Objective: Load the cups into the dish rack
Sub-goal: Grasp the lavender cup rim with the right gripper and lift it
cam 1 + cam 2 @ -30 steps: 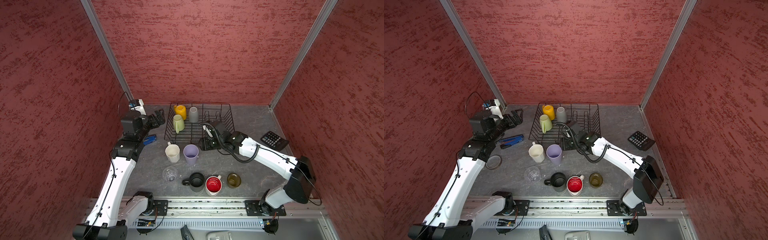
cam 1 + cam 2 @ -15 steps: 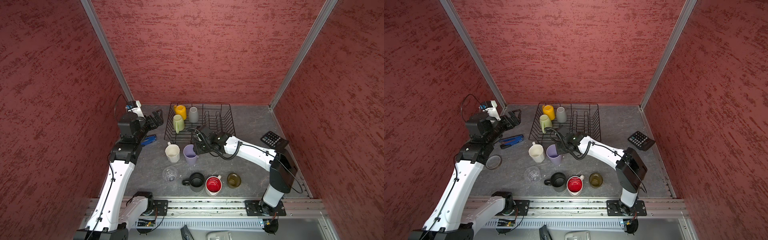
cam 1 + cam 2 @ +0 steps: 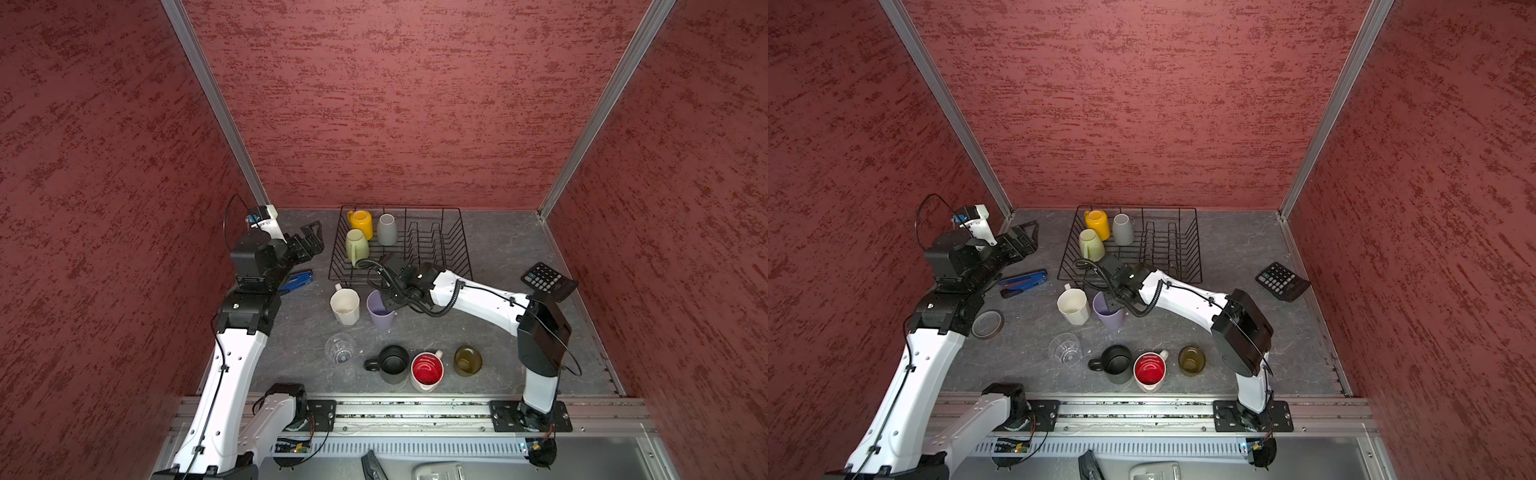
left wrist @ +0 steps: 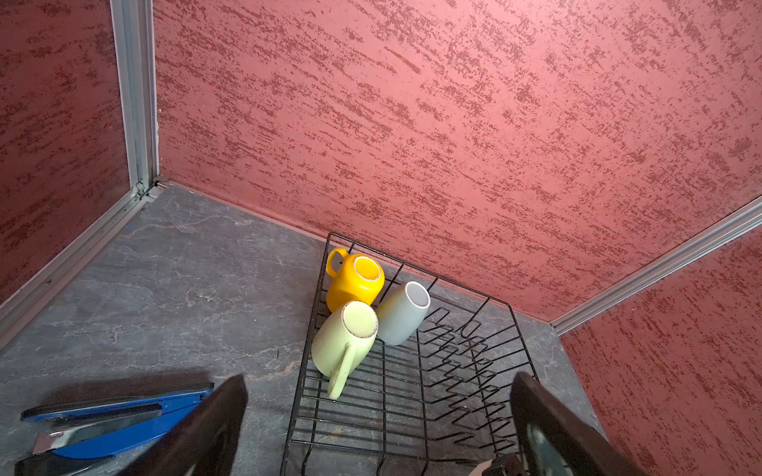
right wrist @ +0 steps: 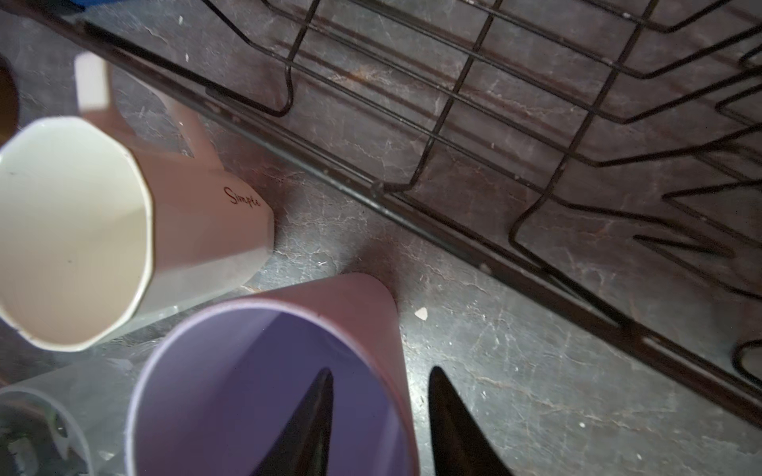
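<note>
The black wire dish rack (image 3: 399, 207) (image 4: 297, 395) stands at the back and holds upside-down yellow (image 3: 361, 223), pale green (image 3: 357, 245) and grey (image 3: 387, 230) cups. In front of it stand a white faceted mug (image 3: 345, 305) and a lilac tumbler (image 3: 380, 313) (image 5: 268, 371). My right gripper (image 5: 381, 371) (image 3: 388, 301) straddles the tumbler's wall, one finger inside and one outside, with small gaps still showing. Nearer the front are a clear glass (image 3: 340, 348), a black mug (image 3: 394, 363), a red-inside mug (image 3: 427, 370) and an olive glass (image 3: 468, 360). My left gripper (image 3: 311, 239) (image 4: 381, 377) hangs wide open and empty, left of the rack.
A black calculator (image 3: 548, 280) lies at the right. A blue stapler (image 3: 297, 280) lies left of the rack under my left arm, and a tape roll (image 3: 987, 324) sits beside that arm. Red walls close in three sides.
My right arm swung left from the rack's front edge to the lilac tumbler, and its fingers narrowed around the tumbler's wall. The left arm barely shifted and stayed open.
</note>
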Action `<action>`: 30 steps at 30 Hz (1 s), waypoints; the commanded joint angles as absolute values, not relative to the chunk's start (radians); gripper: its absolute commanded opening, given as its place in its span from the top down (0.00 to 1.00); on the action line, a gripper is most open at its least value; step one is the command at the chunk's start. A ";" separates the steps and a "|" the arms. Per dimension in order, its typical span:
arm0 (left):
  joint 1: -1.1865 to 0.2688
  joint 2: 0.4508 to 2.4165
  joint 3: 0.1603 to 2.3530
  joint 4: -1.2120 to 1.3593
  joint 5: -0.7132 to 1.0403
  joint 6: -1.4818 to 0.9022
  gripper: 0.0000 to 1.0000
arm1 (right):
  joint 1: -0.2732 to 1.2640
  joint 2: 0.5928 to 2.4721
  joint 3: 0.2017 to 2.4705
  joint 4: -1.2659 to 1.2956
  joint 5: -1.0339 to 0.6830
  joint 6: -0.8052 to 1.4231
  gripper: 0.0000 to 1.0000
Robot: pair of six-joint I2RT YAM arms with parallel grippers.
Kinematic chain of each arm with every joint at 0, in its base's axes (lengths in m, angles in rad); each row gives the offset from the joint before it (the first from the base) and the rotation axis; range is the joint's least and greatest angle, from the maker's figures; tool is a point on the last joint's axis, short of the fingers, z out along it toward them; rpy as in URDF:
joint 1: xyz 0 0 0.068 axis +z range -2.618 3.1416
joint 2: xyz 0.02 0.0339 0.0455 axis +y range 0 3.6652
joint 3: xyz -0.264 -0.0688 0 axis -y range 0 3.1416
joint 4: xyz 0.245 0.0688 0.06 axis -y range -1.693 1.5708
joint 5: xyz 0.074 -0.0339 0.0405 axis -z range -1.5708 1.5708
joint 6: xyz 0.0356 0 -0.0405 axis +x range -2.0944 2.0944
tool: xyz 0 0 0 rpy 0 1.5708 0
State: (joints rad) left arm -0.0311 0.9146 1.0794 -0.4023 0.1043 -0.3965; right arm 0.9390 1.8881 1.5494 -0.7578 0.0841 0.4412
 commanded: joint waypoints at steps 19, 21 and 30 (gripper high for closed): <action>0.040 0.889 1.005 -0.293 0.235 -0.472 0.00 | 0.963 1.714 1.573 -0.848 0.144 0.341 1.00; 0.060 0.885 0.990 -0.258 0.289 -0.492 0.00 | 0.960 1.654 1.563 -0.845 0.137 0.339 1.00; 0.108 0.896 0.906 0.017 0.590 -0.627 0.00 | 0.734 1.400 1.443 -0.620 -0.145 0.441 1.00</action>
State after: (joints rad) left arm 0.0940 0.8978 0.9279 -0.1314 0.4461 -0.5625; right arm 0.8021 1.4399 1.5036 -0.7414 -0.0109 0.3843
